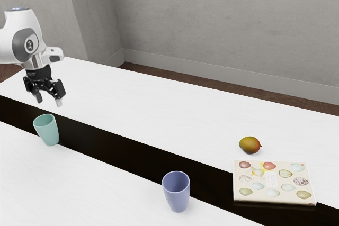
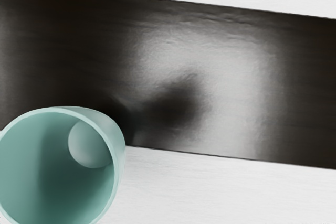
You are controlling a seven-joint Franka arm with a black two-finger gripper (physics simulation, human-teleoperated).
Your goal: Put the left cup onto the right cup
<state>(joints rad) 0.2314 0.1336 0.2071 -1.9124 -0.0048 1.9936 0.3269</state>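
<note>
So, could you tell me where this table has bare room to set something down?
The far white band is bare up to the mango. The near white stretch between teal cup and blue cup is free too. Mango and book crowd the exterior view's right.

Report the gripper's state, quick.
Gripper: open, holding nothing, above the teal cup.

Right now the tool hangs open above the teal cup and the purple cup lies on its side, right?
Not quite. The purple cup stands upright, mouth up, as the exterior view shows. The rest holds: the tool hangs open above the teal cup.
</note>
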